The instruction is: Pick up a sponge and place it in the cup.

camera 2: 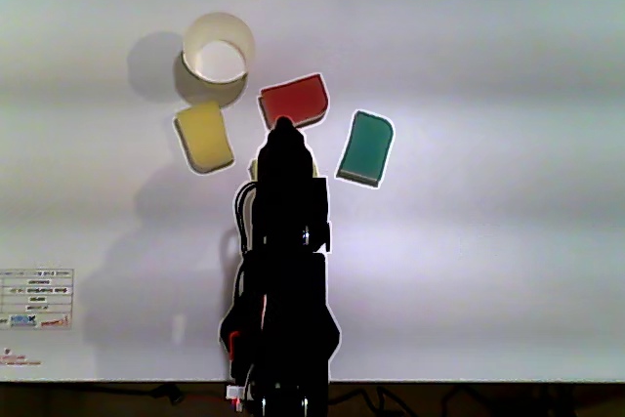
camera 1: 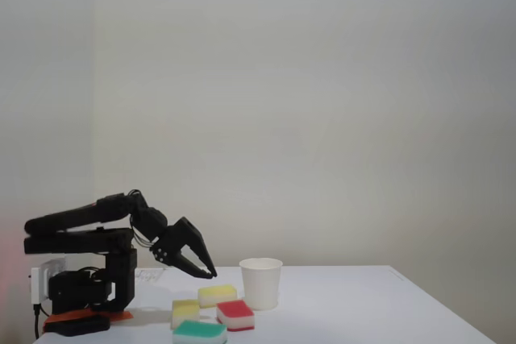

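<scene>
Four sponges lie clustered on the white tabletop [camera 1: 387,304] near the arm's end of it. The one meant for the task, a small pale-yellow rectangular sponge [camera 2: 204,136] with a whitish lower layer, rests flat just beside the plain white tapered paper cup [camera 2: 218,58], which stands upright with its mouth open, so the carry looks short. A second yellow sponge block [camera 1: 185,312] sits closer to the arm's base and is mostly hidden under the arm in the other view. A red-topped sponge [camera 2: 293,100] and a green-topped sponge [camera 2: 366,147] lie alongside. The black tool [camera 1: 208,271] hangs above the cluster, angled downward and touching nothing; its fingers look close together and empty in the fixed view, though I cannot tell for certain whether they are pressed together. No sponge has been lifted yet.
</scene>
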Tool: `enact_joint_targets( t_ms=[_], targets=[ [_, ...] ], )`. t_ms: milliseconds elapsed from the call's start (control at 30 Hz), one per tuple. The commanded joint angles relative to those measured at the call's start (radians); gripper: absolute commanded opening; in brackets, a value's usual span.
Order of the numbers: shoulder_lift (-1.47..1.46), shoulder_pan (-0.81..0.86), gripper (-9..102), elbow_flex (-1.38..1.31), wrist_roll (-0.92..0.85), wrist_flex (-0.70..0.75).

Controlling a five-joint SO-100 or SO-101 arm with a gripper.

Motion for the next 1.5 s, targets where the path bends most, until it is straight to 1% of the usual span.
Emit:
enact_joint_targets(
  t_ms=[0, 433, 867, 1200, 1467],
  targets=[
    [-0.086, -0.028, 0, -0.127, -0.009, 0.04],
    [-0.376, -0.112, 0, -0.41, 0.031, 0.13],
    [-0.649, -0.268, 0, -0.686, 0.112, 0.291],
    [-0.839, -0.39, 0, -0.79, 0.137, 0.29],
    [-0.916, -0.428, 0, -0.808, 0.137, 0.291]
  ],
)
